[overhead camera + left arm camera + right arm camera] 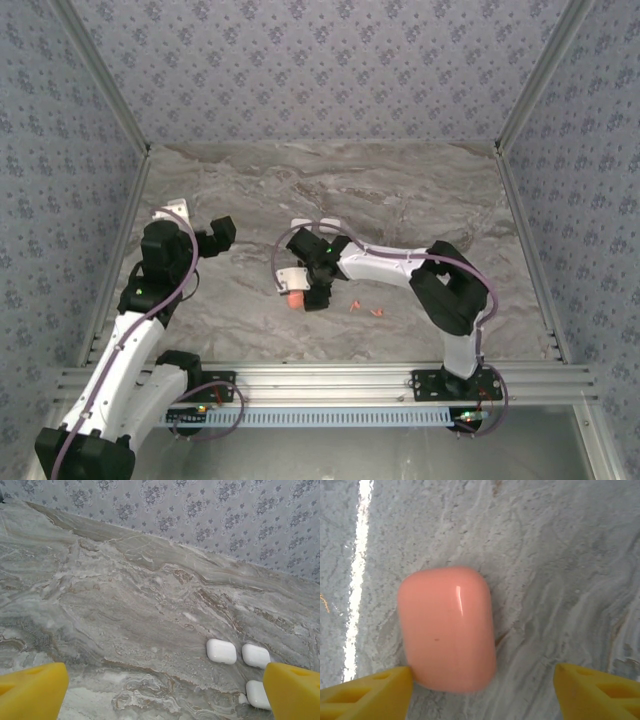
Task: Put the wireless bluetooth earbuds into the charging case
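A pink charging case (447,627), lid closed, lies flat on the marble table; from above it shows as the pink charging case (295,300). My right gripper (482,692) hangs over it, open. One yellow finger (367,692) touches the case's near corner, and the other finger stands well clear of it. Two tiny red earbuds (355,305) (377,312) lie on the table to the right of that gripper (305,290). My left gripper (165,695) is open with nothing between its fingers, and it hovers at the left of the table (222,232).
Three closed white cases (221,651) (256,655) (258,694) lie together ahead of the left gripper. Two of them show behind the right wrist (300,224) (330,224). Patterned walls with metal rails (120,110) enclose the table on three sides.
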Tool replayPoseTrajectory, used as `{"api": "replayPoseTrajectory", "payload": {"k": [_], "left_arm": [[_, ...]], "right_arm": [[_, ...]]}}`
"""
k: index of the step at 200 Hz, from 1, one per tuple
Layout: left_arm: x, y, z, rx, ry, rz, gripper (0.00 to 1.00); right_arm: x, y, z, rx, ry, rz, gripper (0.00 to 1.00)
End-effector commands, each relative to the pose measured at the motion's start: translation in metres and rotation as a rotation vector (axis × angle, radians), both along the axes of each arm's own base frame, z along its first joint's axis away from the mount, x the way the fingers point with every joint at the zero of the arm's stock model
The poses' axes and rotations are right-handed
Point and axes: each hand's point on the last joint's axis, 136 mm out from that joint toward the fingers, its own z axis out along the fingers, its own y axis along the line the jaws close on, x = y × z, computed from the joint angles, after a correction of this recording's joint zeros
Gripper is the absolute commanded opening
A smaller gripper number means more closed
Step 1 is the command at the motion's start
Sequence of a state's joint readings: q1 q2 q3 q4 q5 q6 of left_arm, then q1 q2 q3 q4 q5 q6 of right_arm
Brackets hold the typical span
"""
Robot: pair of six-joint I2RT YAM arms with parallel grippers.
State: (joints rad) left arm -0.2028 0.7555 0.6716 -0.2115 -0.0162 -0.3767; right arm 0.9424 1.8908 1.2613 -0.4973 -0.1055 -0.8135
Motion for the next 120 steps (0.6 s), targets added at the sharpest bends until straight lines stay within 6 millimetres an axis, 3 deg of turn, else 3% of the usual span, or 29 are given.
{"api": "replayPoseTrajectory", "payload": {"k": [1, 48, 120], "left_arm": [[0.002, 0.004, 0.001, 0.016, -0.002, 0.014, 0.99], [0.005, 0.002, -0.002, 0.014, 0.01, 0.009, 0.99], [0.008, -0.001, -0.004, 0.009, 0.022, -0.004, 0.99]], "right_arm": [[-0.008, 0.007, -0.005, 0.005, 0.049, 0.03, 0.73], [-0.011, 0.009, -0.018, -0.01, 0.081, 0.021, 0.65], [-0.015, 0.016, -0.02, 0.006, 0.09, 0.046, 0.65]]}}
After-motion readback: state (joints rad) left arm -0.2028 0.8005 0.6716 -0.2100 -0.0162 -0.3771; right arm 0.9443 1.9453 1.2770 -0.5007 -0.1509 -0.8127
